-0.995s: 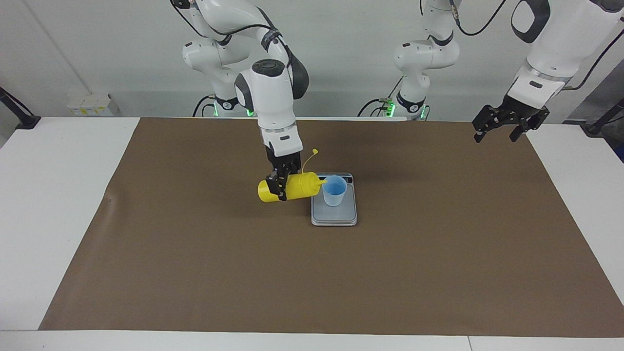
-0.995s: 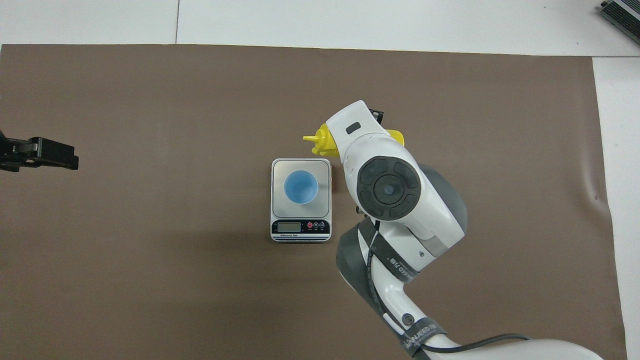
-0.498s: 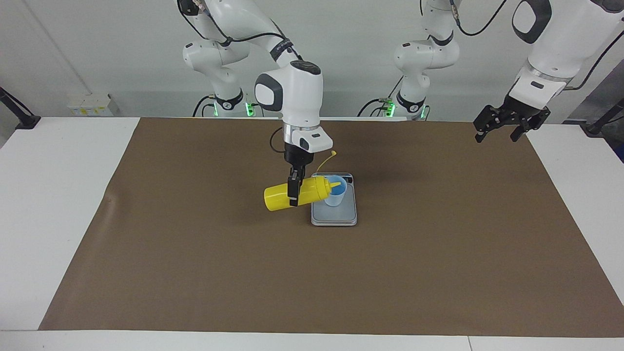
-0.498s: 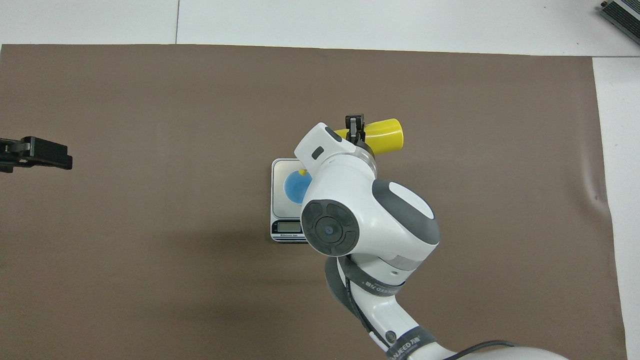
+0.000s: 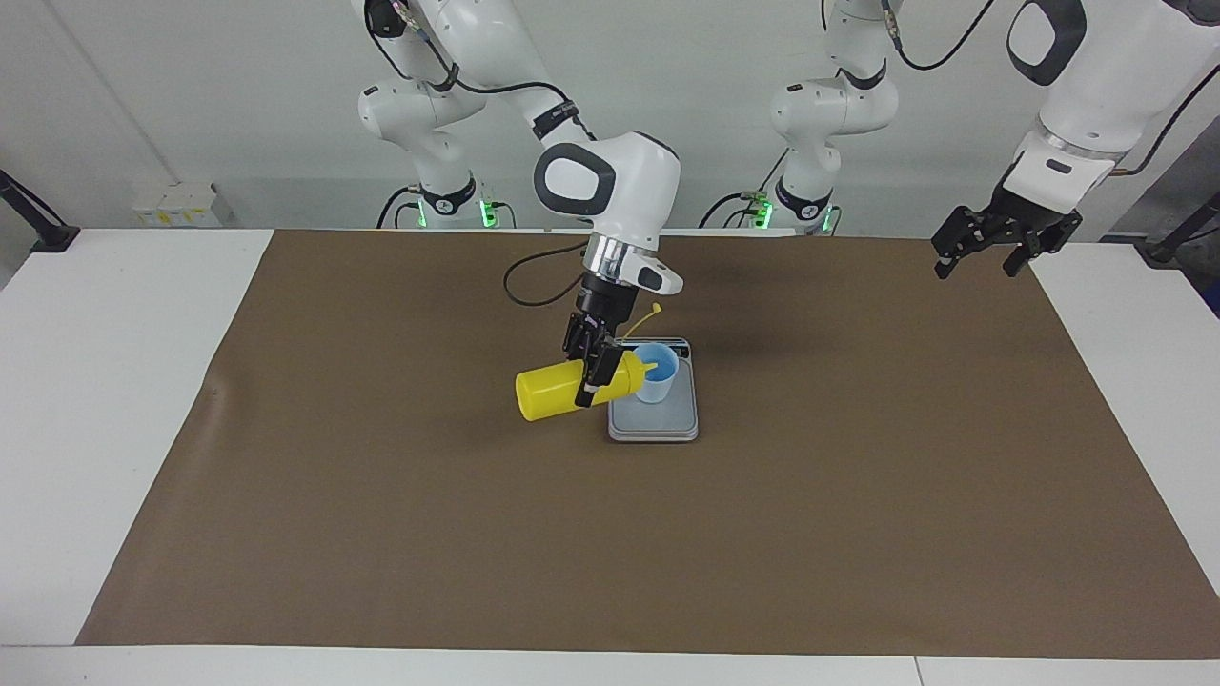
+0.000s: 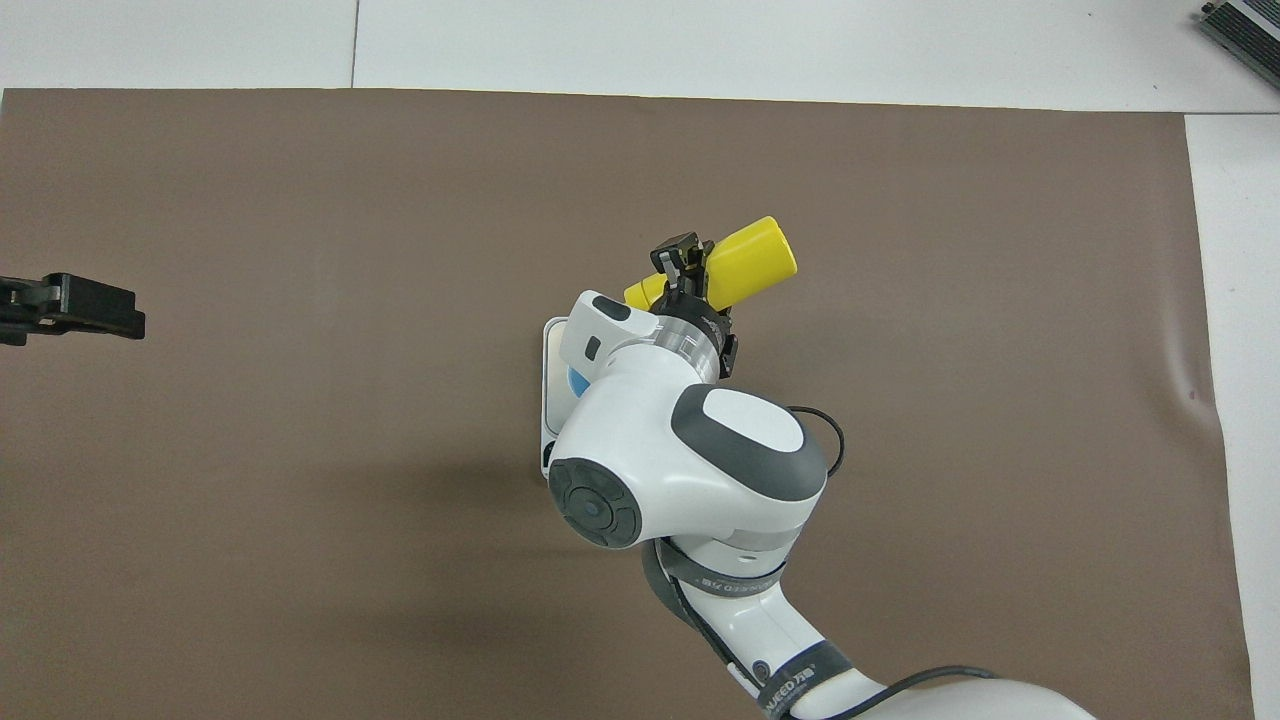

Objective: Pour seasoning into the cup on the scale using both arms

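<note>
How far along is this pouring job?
Done: the blue cup stands on the scale, and the right gripper is shut on the yellow bottle. In hand: the bottle is tipped on its side, nozzle at the cup's rim. The left gripper waits open. Left: finishing the pour and setting the bottle down.

My right gripper (image 6: 686, 268) clamps yellow seasoning bottle (image 6: 752, 262), bottle lying nearly flat, base pointing away from scale (image 6: 548, 350). My own wrist hides most of scale and blue cup (image 6: 575, 381). My left gripper (image 6: 70, 308) waits over brown mat (image 6: 300, 200), well apart.
</note>
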### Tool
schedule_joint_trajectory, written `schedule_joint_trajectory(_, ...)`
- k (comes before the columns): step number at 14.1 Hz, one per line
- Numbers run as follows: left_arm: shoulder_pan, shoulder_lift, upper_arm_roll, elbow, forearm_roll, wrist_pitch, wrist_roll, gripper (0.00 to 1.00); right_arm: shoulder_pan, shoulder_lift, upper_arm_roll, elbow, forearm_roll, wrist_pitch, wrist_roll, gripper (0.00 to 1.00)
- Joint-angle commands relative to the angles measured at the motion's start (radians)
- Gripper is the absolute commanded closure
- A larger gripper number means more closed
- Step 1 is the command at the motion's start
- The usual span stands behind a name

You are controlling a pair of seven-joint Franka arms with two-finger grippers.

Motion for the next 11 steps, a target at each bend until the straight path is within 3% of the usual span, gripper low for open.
schedule_joint_trajectory(1, 0.004, -0.027, -0.002, -0.034, 0.017, 0.010, -0.011, 0.00, 0.004, 0.004, 0.002, -0.023, -0.100, 0.001, -0.097, 1.00)
schedule_joint_trajectory(11, 0.003, -0.027, -0.002, -0.034, 0.017, 0.010, -0.011, 0.00, 0.007, 0.005, 0.002, -0.036, -0.112, 0.005, -0.131, 1.00)
